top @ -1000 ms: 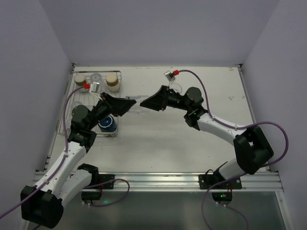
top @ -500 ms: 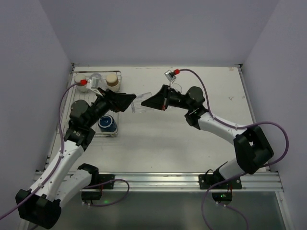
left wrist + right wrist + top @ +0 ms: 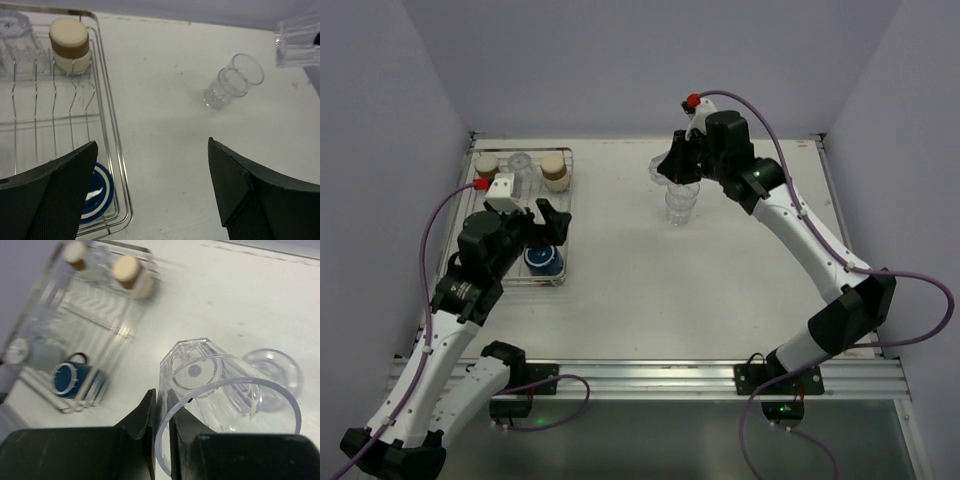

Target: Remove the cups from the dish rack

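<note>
right tool (image 3: pixel 161 407) pinching clear tumbler (image 3: pixel 212 382) rim, left tool (image 3: pixel 151 147) spread wide

I see a white table (image 3: pixel 650 300) boxed in by plain pale walls (image 3: pixel 650 60) on three sides, a metal rail (image 3: pixel 650 375) along its near edge.
</note>
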Tool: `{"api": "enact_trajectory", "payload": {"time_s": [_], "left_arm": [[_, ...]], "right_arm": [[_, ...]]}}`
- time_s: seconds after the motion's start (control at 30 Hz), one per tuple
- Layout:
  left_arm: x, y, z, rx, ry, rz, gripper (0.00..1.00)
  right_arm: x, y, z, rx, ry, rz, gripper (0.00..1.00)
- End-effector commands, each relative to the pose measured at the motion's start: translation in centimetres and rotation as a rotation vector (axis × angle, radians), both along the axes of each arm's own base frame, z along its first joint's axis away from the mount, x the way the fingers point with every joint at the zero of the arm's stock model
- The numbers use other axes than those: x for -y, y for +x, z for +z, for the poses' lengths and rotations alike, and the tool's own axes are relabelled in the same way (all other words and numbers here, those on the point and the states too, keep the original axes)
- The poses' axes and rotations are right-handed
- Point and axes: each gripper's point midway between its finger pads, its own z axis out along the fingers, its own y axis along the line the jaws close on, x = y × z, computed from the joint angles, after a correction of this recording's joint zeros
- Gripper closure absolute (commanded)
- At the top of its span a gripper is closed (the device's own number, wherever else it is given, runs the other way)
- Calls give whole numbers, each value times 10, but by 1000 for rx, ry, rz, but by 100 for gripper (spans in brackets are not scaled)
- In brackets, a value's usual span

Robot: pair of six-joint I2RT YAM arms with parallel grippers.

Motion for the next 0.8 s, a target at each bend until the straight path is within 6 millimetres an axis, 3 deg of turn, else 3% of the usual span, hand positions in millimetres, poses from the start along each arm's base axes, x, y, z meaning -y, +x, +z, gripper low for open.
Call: {"api": "enact_trajectory", "payload": {"time_s": [0.0,0.03,0.23,0.4,0.77], "left_arm": [[-24,-5,-36,-71,141,76,7],[-25,-5,-38,-71,145,78,7],[-26,-4,-48,-55,158,79,7],[-24,-5,-53,-57,165,61,7],[-24,-7,-49,-35,157,53,7]], "right_arm": [[68,15,-49,-102,-395,-137,100],[75,18,-64,-147,-452,-154,100],[84,35,-57,-159,-526,-166,100],[76,52,-68,-189,-562,-142,100],[55,67,-93,-220,-581,-99,100]]}}
